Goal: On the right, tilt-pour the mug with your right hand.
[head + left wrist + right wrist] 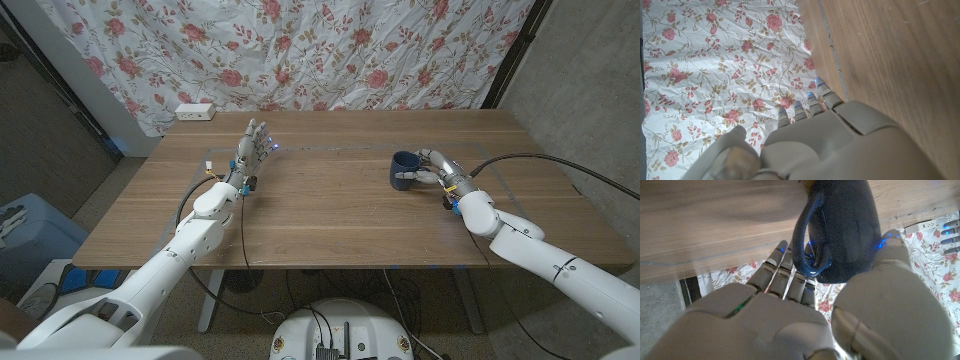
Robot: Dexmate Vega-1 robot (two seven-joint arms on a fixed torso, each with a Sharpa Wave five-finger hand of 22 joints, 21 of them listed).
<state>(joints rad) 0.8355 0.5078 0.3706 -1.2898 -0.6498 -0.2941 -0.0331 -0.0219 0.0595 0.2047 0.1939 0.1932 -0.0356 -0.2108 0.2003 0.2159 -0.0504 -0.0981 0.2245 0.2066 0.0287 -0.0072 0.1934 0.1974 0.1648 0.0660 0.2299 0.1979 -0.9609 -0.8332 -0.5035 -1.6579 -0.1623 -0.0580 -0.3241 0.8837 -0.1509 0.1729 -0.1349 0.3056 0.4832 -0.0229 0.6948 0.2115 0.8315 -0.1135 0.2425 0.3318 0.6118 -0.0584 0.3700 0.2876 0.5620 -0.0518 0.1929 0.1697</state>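
On the table's [330, 205] right side, the right hand [440, 172] grips one dark blue mug [404, 169], partly hiding its handle. Left hand [250, 150]: fingers apart, holding nothing.

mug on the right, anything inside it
The mug is dark blue, gripped by the right hand. Its inside looks dark in the head view; contents cannot be told. The right wrist view shows its outside and handle.

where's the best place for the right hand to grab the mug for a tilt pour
Around the body of the dark blue mug, coming from the robot's right side, where the right hand already is. The mug stands upright and its handle looks too narrow for the fingers.
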